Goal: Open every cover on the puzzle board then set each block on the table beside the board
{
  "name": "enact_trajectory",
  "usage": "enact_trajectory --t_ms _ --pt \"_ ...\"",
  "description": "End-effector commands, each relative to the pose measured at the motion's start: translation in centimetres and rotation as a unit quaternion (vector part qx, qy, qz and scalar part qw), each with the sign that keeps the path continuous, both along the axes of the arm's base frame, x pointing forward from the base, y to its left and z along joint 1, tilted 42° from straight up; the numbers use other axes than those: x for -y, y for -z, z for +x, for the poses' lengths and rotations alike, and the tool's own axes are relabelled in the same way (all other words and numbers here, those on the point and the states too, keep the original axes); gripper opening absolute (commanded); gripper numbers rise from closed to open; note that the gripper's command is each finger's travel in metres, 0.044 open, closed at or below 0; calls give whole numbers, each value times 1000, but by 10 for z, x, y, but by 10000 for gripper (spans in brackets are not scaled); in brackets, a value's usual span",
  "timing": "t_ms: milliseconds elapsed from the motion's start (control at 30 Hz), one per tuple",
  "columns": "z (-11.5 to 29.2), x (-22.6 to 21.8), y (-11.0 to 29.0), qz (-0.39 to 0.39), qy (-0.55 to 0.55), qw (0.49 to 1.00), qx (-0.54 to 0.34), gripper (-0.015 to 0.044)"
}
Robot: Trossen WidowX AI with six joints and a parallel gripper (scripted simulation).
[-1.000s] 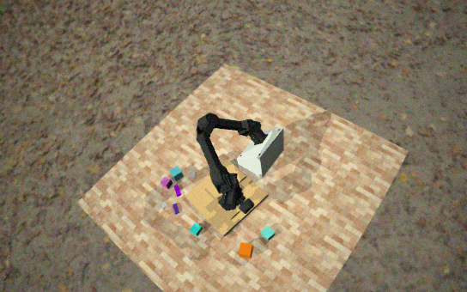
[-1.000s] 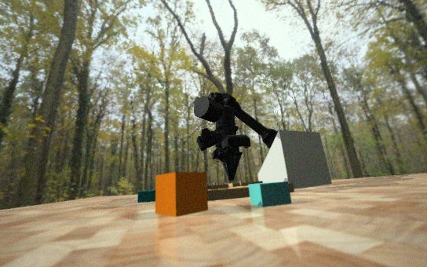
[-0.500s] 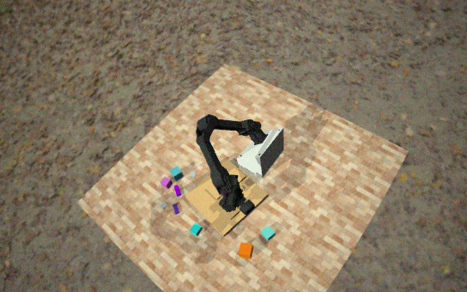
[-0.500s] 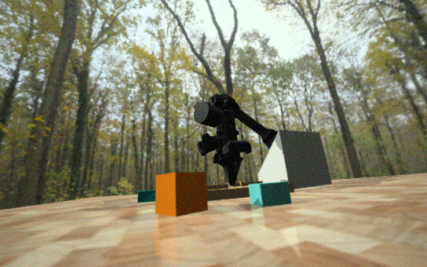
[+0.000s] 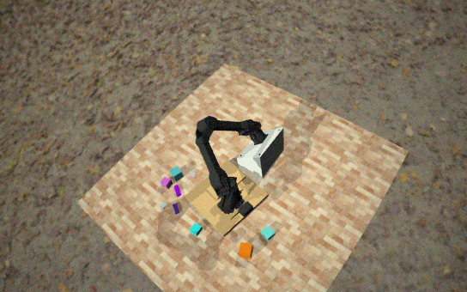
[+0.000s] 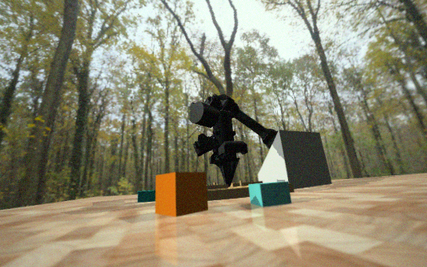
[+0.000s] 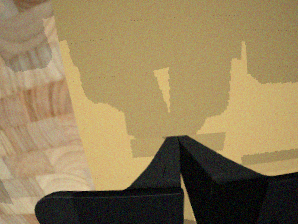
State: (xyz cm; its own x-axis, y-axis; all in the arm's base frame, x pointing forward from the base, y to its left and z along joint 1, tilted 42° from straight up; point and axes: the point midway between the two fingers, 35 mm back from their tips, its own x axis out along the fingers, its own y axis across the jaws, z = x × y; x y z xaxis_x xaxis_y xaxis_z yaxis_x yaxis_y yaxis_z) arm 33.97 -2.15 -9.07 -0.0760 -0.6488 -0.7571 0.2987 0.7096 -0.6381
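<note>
Nearest to the exterior camera, an orange block [image 6: 180, 193] rests on the wooden table [image 6: 314, 235], with a teal block [image 6: 270, 194] just to its right and a darker teal block [image 6: 146, 195] partly hidden behind its left side. All three lie in front of the puzzle board [image 6: 224, 192], apart from it.

Behind them, the black gripper [image 6: 228, 178] points straight down over the board, its fingers pressed together into a single wedge with nothing between them. In the exterior view the tip seems to sit just above the board's surface; whether it touches cannot be told.

From the wrist camera, the closed tip [image 7: 178, 141] hangs over plain tan board [image 7: 120, 43], with the arm's own shadow on it. The board's edge and the table [image 7: 33, 129] lie to the left of the tip. No cover or well is clearly visible in this view.

From above, the gripper [image 5: 229, 209] stands over the near-right part of the board [image 5: 203, 199]. Dark track lines, probably the covers, run just beyond the gripper, toward the white and black wedge-shaped base [image 5: 262, 152]. So the likely next push lies away from the hand, toward that base, along those lines.

Farther left of the board lie more blocks on the table: a cyan one [image 5: 196, 228], two purple bars [image 5: 177, 190], a magenta one [image 5: 166, 182] and a teal one [image 5: 176, 173].
</note>
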Motion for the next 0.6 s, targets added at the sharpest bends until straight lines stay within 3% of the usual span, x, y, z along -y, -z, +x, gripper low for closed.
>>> enact_trajectory --t_ms 0,567 --pt "6 1 -1 -2 -3 1000 0 0" --pt "23 5 -3 -2 -3 1000 1 0"
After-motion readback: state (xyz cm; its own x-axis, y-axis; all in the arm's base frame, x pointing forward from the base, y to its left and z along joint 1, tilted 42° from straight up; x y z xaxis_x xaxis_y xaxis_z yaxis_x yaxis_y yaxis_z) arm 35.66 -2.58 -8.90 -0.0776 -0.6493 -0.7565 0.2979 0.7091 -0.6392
